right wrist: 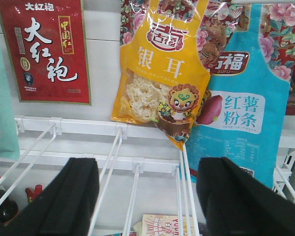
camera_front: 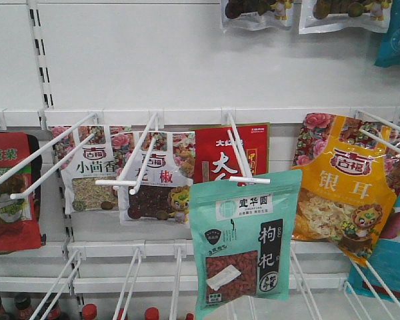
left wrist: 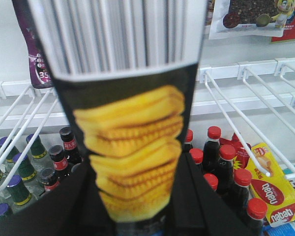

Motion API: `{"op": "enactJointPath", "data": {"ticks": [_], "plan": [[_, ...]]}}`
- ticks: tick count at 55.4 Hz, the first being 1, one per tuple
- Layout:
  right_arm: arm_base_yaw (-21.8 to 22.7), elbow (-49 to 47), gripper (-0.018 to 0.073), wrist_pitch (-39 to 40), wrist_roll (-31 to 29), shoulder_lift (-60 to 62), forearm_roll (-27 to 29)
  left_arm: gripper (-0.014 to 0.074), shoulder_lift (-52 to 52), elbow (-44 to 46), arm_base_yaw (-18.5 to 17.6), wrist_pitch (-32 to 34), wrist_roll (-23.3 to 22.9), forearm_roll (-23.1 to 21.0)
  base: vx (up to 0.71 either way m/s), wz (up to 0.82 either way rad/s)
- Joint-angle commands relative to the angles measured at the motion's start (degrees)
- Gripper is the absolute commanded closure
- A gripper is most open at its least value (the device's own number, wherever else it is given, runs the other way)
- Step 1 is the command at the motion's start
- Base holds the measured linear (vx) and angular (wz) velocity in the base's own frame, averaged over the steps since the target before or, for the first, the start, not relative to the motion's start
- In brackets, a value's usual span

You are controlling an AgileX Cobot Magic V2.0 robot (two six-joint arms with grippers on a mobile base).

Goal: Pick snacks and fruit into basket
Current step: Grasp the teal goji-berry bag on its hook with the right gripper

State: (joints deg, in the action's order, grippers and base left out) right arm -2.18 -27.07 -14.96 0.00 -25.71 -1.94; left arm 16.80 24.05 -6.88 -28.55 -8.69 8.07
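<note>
The mint-green pouch hangs at the front end of a white hook, black strip with white characters, red berries in its clear window. My right fingers stand wide and empty below the orange-yellow pouch. My left fingers grip a black chip pack; red-capped bottles of dark liquid stand behind.

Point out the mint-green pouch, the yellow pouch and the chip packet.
mint-green pouch (camera_front: 243, 240): front view, middle of its face.
yellow pouch (right wrist: 158, 73): right wrist view, below the logo.
chip packet (left wrist: 132, 147): left wrist view, the printed chips.
</note>
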Motion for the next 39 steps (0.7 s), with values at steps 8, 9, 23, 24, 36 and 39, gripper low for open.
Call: {"op": "enactJointPath", "data": {"ticks": [8,9,23,24,36,39], "plan": [[0.2,-1.7,0.0059,5.1,-0.5,-0.6,0.0,0.0579,0.4,2.1,0.0,5.5,-0.5,0.4,0.0,0.0],[0.2,-1.7,0.0059,5.1,-0.5,-0.6,0.0,0.0579,0.4,2.1,0.0,5.5,-0.5,0.4,0.0,0.0],[0.2,-1.7,0.0057,6.9,-0.6,-2.2,1.3,0.0579,0.4,2.1,0.0,5.6,-0.4,0.4,0.0,0.0],[0.2,-1.7,0.0057,7.2,-0.7,-3.0,1.3,0.0579,0.4,2.1,0.0,5.6,-0.4,0.4,0.0,0.0],[0.2,-5.5,0.0057,6.8,-0.6,-14.0,6.7,0.0579,0.4,2.1,0.0,5.6,-0.4,0.4,0.0,0.0],[0.2,-7.4,0.0057,5.9,-0.9,-16.3,10.6,0.0579,0.4,2.1,0.0,5.6,-0.4,0.4,0.0,0.0]]}}
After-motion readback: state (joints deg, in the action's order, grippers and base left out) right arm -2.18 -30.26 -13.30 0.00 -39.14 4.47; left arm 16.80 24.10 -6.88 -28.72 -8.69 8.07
